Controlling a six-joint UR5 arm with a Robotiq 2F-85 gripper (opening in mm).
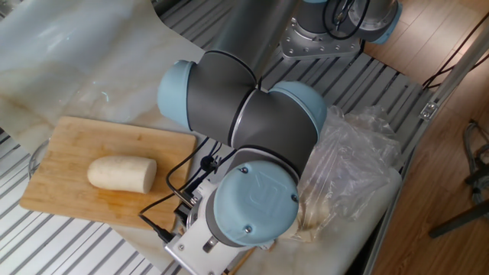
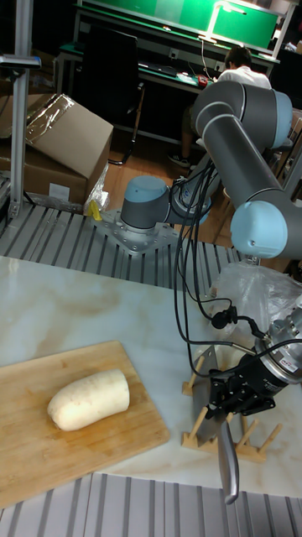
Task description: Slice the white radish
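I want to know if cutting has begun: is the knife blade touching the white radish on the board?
No: the knife hangs in the gripper by the wooden rack, well apart from the white radish on the cutting board.

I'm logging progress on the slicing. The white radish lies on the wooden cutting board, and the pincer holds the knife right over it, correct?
Not quite. The white radish does lie on the wooden cutting board, but the pincer holds the knife off to the side, by the wooden rack beyond the board's edge, not over the radish. The tall fixed view shows this.
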